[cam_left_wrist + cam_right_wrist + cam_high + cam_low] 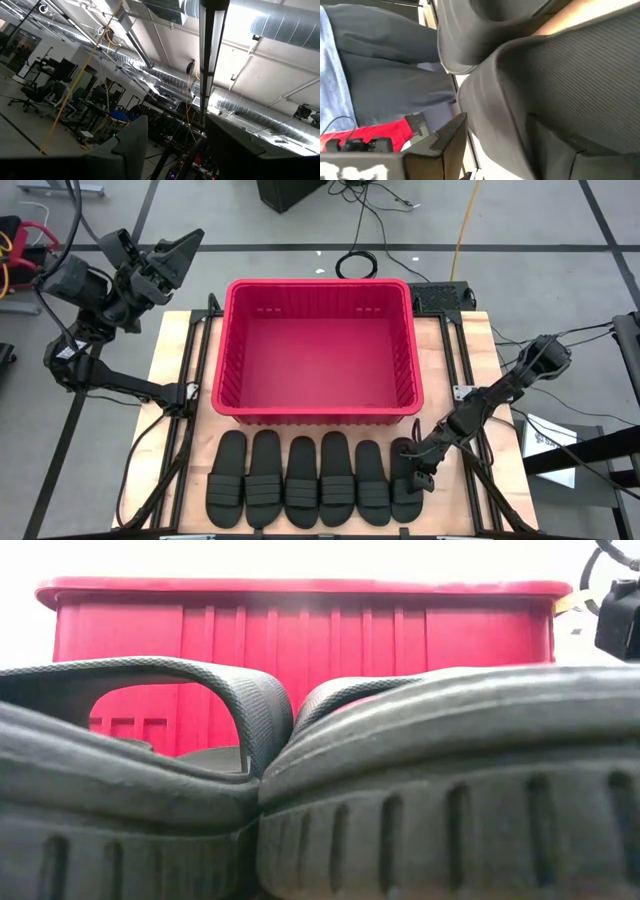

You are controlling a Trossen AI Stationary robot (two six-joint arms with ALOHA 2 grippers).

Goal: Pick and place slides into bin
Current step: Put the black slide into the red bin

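Right claw (417, 471) down on the end slide (405, 480), bin (232, 340) still empty.

Six black slides (315, 478) lie in a row on the worktop (175, 345) just in front of the red bin, none inside it. The right claw sits at the slide at the row's right end, in front of the bin's right corner; its fingers (442, 137) stand apart about the ribbed strap, and a firm grip cannot be told. The left claw (165, 260) hangs raised beyond the bin's left far corner, off the worktop's edge, fingers spread and holding nothing.
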